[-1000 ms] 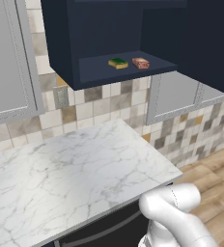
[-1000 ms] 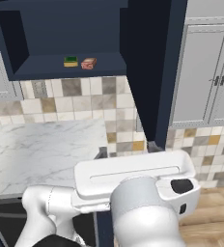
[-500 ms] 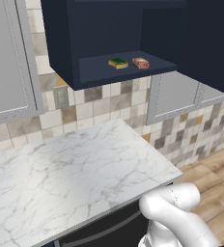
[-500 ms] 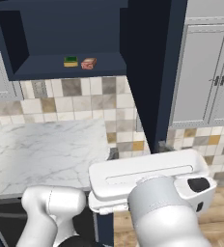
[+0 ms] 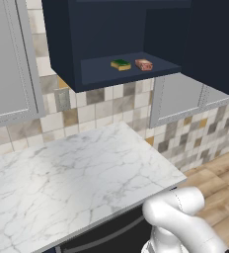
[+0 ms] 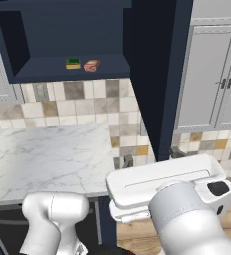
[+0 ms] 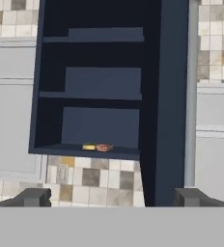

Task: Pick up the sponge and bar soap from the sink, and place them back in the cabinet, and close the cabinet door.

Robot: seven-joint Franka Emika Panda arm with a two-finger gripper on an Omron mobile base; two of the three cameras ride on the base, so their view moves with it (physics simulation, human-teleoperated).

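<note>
No brand, label or writing can be read anywhere in these views.

In the upper centre of the left base view hangs the cabinet (image 5: 69, 49), a boxy dark navy wall unit with a matte navy interior. The hand view shows three shelves inside it. On the bottom shelf lie the sponge (image 5: 120, 64), a small flat rectangle with a green face up and a yellow edge, and just beside it the bar soap (image 5: 143, 64), a small flat orange-brown block with a paler edge. In the right base view the two sit side by side in the upper left of the frame.

The cabinet door (image 6: 152, 74) stands open, a flat navy panel seen nearly edge-on, running down the middle of the right base view.

Below spreads a smooth white marble counter (image 5: 72, 183) with grey veins. Behind it is a backsplash (image 6: 82, 102) of small square beige, grey and tan tiles.

At the bottom of the hand view the gripper (image 7: 111, 198) shows two dark fingertips set wide apart, released and grasping nothing.
</note>
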